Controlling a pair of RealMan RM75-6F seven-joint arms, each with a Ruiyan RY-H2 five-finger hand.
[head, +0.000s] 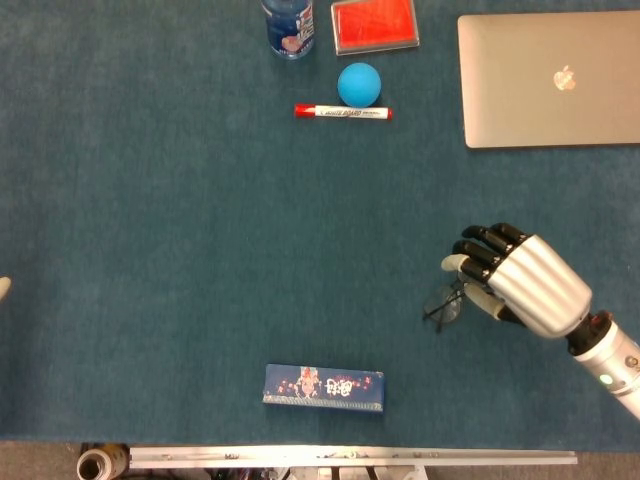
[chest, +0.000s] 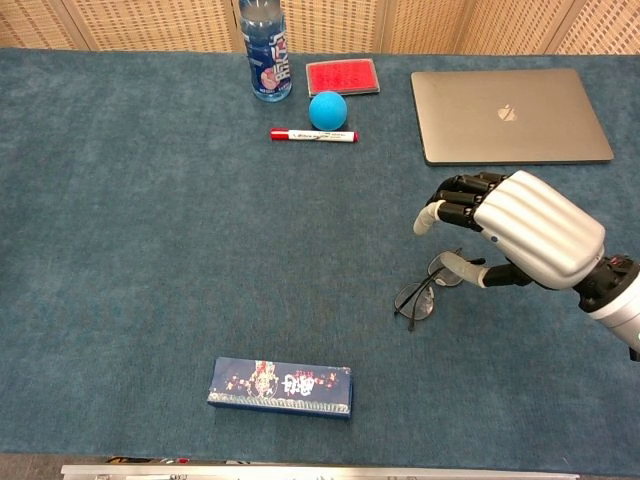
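On the blue cloth of the table (chest: 120, 230), going from left to right, a long dark box (chest: 281, 387) is found lying flat near the front edge, with a bottle (chest: 263, 50), a red case (chest: 342, 76), a blue ball (chest: 327, 110) and a marker (chest: 313, 135) grouped at the far side and a closed laptop (chest: 510, 115) beyond them to the right. A pair of glasses (chest: 419, 296) is seen resting on the cloth right of centre, apart from all other items. The right hand (chest: 520, 232) is positioned just above and beside the glasses, fingers curled loosely but parted, with nothing held; whether the thumb tip touches the frame cannot be told. Of the left hand only a fingertip is shown, at the left edge of the head view. The thin frame is judged liable to be pushed across the cloth, or bent, if contact is made from the side. A lens could be pressed flat by the fingers (head: 478, 252) if the hand is lowered carelessly. A grip on one temple alone is judged likely to let the glasses swing or slip.
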